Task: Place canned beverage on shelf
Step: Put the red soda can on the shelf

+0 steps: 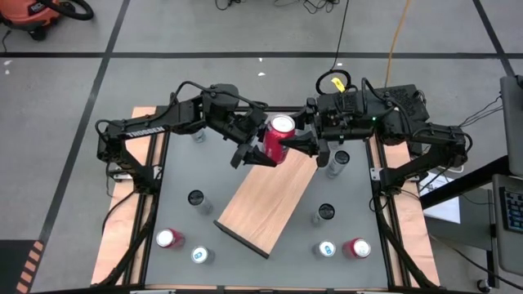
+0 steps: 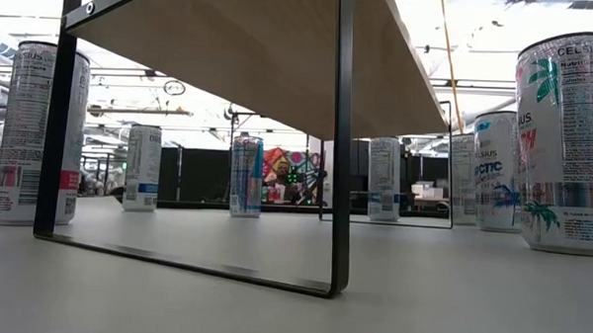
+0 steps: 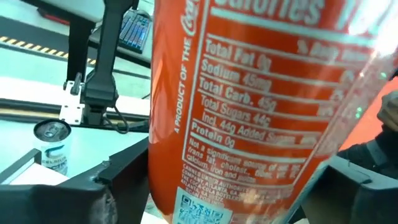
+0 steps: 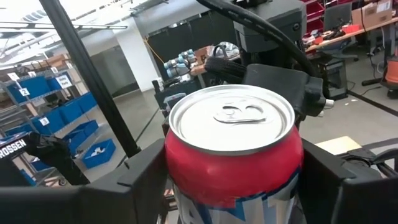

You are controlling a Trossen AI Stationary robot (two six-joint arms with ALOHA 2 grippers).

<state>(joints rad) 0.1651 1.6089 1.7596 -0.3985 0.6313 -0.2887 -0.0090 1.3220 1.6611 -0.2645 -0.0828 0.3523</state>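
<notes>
1. Red can tilted in the air above the far end of the shelf, clear of the board, silver top toward the far side.
2. Left gripper at the can's left side, fingers spread around the can body; in the left wrist view the can fills the gap between both dark fingers, though contact cannot be told.
3. Right gripper at the can's right side, fingers wide apart and flanking the red can just below its lid; firm grip or mere touch cannot be told.
4. Shelf lying diagonally mid-table, wooden top bare; from the low view, board raised on a thin black frame.
5. Other cans standing on the grey tabletop around the shelf: red-topped can near left, another red-topped can near right, several slim cans elsewhere.
</notes>
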